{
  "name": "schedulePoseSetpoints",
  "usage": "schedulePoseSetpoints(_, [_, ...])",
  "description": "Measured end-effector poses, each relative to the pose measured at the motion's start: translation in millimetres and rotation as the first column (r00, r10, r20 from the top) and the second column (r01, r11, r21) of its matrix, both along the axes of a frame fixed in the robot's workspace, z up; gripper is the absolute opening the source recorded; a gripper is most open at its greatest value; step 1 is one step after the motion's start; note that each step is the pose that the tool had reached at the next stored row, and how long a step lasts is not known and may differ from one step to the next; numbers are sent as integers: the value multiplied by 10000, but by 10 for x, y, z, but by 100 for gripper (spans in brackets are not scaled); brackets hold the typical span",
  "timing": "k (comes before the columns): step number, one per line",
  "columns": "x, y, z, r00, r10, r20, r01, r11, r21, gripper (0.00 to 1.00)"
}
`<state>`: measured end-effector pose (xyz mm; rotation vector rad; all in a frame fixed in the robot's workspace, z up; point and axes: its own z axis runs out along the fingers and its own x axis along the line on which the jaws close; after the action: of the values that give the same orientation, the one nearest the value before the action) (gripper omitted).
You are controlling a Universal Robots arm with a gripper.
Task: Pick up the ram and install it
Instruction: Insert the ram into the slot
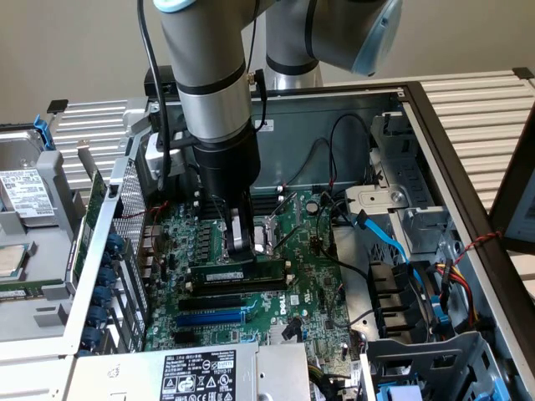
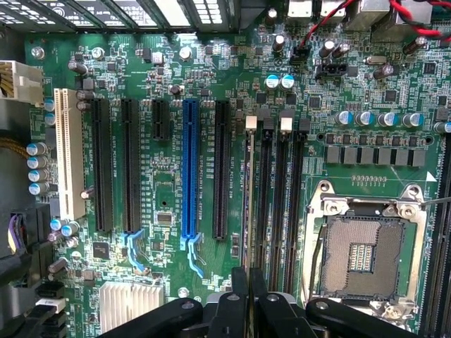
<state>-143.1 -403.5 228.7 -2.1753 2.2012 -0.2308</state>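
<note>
The exterior view looks down at a slant from well above the blue slot (image 1: 211,318). The wrist view faces straight down, close over that slot (image 2: 189,169); both share the surrounding green board (image 1: 313,288).

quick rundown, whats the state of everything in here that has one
ram: gripped on edge at its middle; seated or not, cannot tell
gripper: shut on the ram
memory slots beside it: empty
blue expansion slot: empty
cpu socket: bare, no chip
computer case: side open
</note>
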Motion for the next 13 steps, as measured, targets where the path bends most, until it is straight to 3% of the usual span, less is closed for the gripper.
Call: schedulePoseSetpoints(13, [13, -2, 1, 10000, 0, -1, 0, 10000, -24, 13])
